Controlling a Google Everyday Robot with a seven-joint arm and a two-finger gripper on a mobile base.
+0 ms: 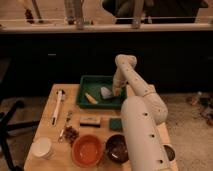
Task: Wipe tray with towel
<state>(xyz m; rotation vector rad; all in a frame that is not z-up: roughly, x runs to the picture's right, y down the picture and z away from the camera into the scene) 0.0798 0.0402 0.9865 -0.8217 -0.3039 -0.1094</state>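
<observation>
The tool (pixel 116 92) is clenched on the towel (pixel 106 92) at the right side of the tray (pixel 95 81) on the desk (pixel 50 125).

The tray (pixel 88 80) sits at the table's (pixel 49 125) far edge, with the towel (pixel 106 92) inside toward its right and a banana (pixel 91 98) to the towel's left. The gripper (pixel 117 92), shut, reaches into the tray just right of the towel. Nearer the camera stand two bowls (pixel 88 150) side by side, a cup (pixel 42 148) to their left.
</observation>
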